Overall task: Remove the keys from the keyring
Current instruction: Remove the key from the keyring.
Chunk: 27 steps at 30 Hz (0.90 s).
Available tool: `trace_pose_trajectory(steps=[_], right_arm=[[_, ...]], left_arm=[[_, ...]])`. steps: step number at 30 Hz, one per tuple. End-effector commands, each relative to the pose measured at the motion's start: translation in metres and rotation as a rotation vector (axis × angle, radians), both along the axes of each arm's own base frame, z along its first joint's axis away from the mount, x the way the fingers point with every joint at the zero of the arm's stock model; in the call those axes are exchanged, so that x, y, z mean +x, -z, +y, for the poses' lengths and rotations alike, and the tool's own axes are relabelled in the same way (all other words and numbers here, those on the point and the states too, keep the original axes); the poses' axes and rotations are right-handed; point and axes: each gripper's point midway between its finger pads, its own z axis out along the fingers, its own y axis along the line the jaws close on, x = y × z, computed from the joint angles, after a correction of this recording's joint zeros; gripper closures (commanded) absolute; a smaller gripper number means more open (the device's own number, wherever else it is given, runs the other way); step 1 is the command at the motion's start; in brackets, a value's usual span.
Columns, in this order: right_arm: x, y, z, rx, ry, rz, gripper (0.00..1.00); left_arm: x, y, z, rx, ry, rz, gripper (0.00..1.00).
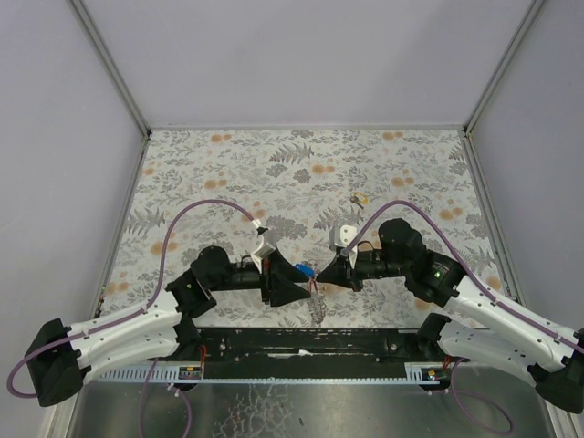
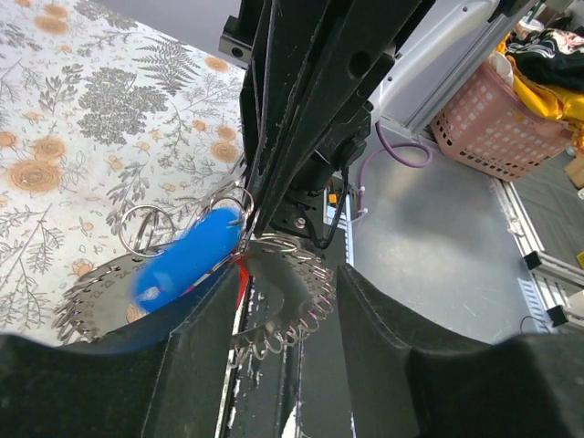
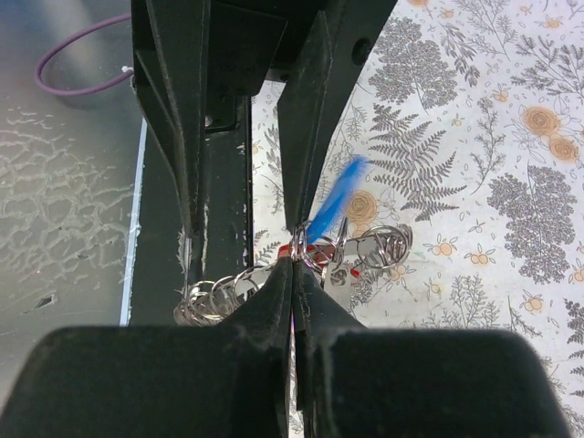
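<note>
Keyring [image 2: 306, 297]: up off the surface [image 1: 228, 164] at its near middle, where the two arms' tips meet. Flat grey metal with a coiled edge.
Keys: blue key [image 2: 187, 260] at the ring's rim, blurred as if swinging. Red key [image 2: 239, 274] shows as a sliver beside it. Small split rings [image 2: 146, 228] hang with them.
Handling: light, stiff, slick metal, and the keys dangle freely. Best hold, I judge, is the flat band for the ring and the plastic head for a key.
Right jaws: shut tight on the keyring's rim, by the red and blue heads.
Left jaws: partly apart, with the ring lying across the gap. Whether they press on it I cannot tell.
Loose key [image 1: 359, 198]: small gold piece on the surface beyond the arms, seemingly already off.
</note>
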Motion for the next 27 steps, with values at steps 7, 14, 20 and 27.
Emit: trace_pose_trajectory(steps=[7, 14, 20, 27], right_arm=[[-0.007, -0.03, 0.006, 0.091, -0.102, -0.102, 1.0], [-0.007, -0.028, 0.007, 0.08, -0.119, -0.123, 1.0], [-0.004, -0.03, 0.006, 0.079, -0.102, -0.138, 1.0], [-0.006, -0.03, 0.007, 0.087, -0.107, -0.132, 1.0]], left_arm=[[0.018, -0.023, -0.003, -0.083, -0.058, -0.122, 0.49], [0.016, -0.023, 0.001, -0.096, -0.054, -0.169, 0.49], [0.012, -0.023, 0.018, -0.107, -0.081, -0.208, 0.49], [0.012, -0.029, 0.018, -0.128, -0.082, -0.225, 0.51]])
